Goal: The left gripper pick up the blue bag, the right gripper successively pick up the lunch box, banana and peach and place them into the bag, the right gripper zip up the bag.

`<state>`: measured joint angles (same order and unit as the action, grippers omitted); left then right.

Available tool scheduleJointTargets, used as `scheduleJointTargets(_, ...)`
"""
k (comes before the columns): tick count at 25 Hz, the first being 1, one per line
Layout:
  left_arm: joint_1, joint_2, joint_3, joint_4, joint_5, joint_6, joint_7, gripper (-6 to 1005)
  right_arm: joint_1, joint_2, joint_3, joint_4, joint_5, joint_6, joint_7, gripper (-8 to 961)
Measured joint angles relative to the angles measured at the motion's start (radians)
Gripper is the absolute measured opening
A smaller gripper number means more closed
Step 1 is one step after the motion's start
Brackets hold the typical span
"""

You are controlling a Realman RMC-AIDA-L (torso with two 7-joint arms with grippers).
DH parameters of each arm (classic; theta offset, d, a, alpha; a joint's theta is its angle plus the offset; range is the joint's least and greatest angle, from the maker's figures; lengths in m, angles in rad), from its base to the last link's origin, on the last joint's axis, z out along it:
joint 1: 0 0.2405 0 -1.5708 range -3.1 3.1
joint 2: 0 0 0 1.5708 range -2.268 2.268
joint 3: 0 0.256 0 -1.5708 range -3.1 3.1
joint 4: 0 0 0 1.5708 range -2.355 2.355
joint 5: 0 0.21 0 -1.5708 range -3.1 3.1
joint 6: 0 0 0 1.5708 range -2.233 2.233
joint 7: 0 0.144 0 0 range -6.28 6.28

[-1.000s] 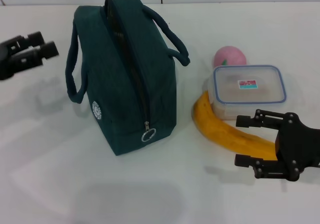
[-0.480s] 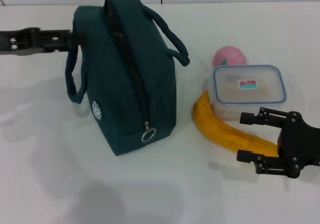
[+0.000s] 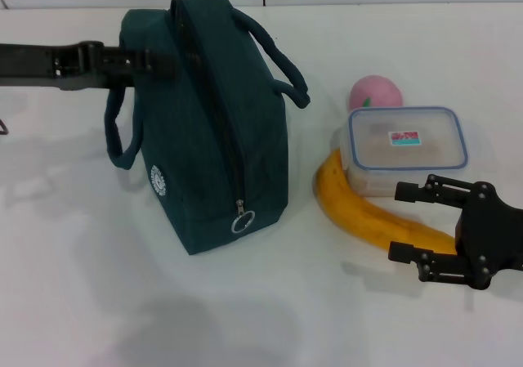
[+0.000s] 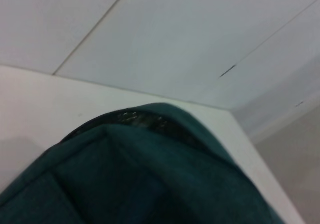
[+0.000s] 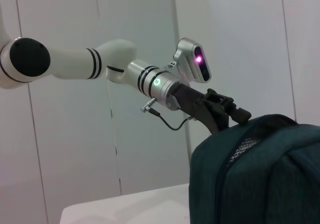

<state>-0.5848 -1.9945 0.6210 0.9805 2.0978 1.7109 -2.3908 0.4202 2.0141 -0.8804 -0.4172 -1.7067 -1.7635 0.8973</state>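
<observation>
On the desk [image 3: 73,285] the bag [image 3: 208,130] stands upright, zip mostly open, ready for loading. The left end effector [image 3: 155,60] reaches its top edge near the handle, presumably to grip it; it has not closed yet. To the right lie the box [image 3: 407,148], banana [image 3: 368,216] and peach [image 3: 375,92]; the right end effector [image 3: 409,220] hovers wide over the banana's end. Only the right wrist view shows the left arm's green-lit wrist [image 5: 159,83].

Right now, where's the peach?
In the head view, the peach sits on the robot's right side of the table, just behind the lunch box and to the right of the bag.
</observation>
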Motion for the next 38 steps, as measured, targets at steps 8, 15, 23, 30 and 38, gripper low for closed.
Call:
scheduleJointTargets(8,-0.015,-0.02,0.001,0.005,0.071,-0.048,-0.003,850,-0.002,0.0,0.0,0.0,0.005,0.002,0.0,693)
scheduleJointTargets(15,-0.008,-0.026,0.006,0.002,0.083,-0.062,-0.026,778,-0.005,0.0,0.0,0.0,0.01,-0.002,0.0,687)
scheduleJointTargets(23,-0.008,-0.018,0.034,0.0,0.081,-0.034,-0.063,401,-0.007,-0.001,0.0,0.003,0.019,-0.005,0.008,681)
scheduleJointTargets(30,-0.007,-0.02,0.033,0.0,0.079,0.014,-0.064,172,-0.021,-0.003,0.001,0.021,0.069,0.002,0.013,676)
scheduleJointTargets(38,-0.01,-0.007,0.029,0.006,0.053,0.119,-0.083,52,-0.03,-0.003,0.164,0.077,0.116,0.107,0.162,669)
